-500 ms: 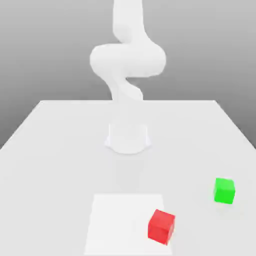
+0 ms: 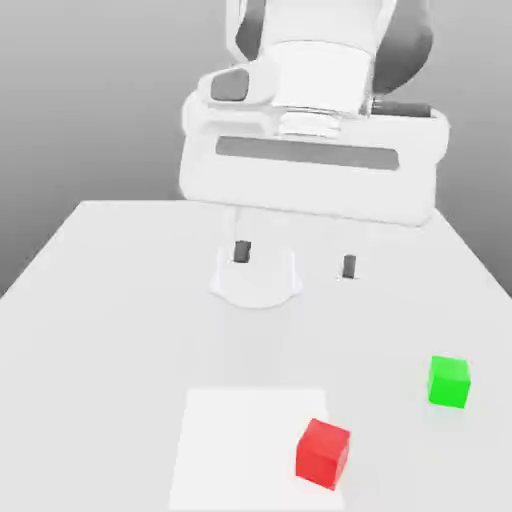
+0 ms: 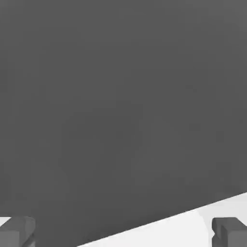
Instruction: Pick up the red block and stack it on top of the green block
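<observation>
Tool: wide, its two fingers well apart with nothing between them; it hangs (image 2: 296,259) near the middle of the exterior view's clock face, just toward one o'clock.
Red block: resting (image 2: 322,454) between five and six o'clock in the exterior view, turned with an upright edge toward the camera, apart from the tool.
Green block: resting on the table (image 2: 449,382) at about four o'clock; seen from the red block, it lies at two o'clock, well apart from it.
White panel: a flat, brighter patch (image 2: 230,450) at six o'clock on the table (image 2: 100,350), with the red block at its three o'clock edge.
Hand housing: broad and white (image 2: 310,185), toward one o'clock, slightly tilted, with a dark slot across its face.
Arm base: pale (image 2: 256,285), near the centre, partly merging with the table's white.
Hand view: a dark grey expanse (image 3: 123,106) meets a pale area (image 3: 169,229) along a slanting line; what the grey is, one cannot tell.
Stack: not made; the blocks sit separately.
</observation>
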Tool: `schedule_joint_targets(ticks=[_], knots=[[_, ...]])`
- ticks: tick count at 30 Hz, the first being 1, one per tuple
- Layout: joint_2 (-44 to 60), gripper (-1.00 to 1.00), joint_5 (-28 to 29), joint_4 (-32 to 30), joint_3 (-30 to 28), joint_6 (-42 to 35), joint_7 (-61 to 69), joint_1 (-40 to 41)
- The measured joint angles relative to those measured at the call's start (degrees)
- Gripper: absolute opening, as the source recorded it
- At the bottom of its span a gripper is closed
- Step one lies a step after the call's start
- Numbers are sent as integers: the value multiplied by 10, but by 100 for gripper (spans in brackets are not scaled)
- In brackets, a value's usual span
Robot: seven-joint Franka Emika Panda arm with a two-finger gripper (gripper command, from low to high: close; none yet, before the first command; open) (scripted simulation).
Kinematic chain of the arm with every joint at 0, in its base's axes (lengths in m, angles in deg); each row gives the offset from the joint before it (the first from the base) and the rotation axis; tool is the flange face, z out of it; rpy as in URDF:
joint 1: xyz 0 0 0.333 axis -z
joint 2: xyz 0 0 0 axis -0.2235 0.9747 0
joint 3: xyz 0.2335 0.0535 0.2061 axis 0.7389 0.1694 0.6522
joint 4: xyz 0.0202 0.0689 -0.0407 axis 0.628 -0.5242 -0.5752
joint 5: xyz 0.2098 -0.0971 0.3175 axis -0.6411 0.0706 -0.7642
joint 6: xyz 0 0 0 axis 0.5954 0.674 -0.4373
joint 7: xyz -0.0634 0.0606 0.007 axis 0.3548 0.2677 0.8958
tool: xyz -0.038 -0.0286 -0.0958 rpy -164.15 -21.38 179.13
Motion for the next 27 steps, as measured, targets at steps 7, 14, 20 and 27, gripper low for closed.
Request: schedule_joint_targets(ticks=[7,14,20,27], knots=[[139,0,-8,-40,13,64,-91,-15],[279,-100,33,-36,-37,166,-151,-62],[289,-100,40,-34,-44,176,-157,-67],[178,-100,-33,-56,12,89,-109,-44]])
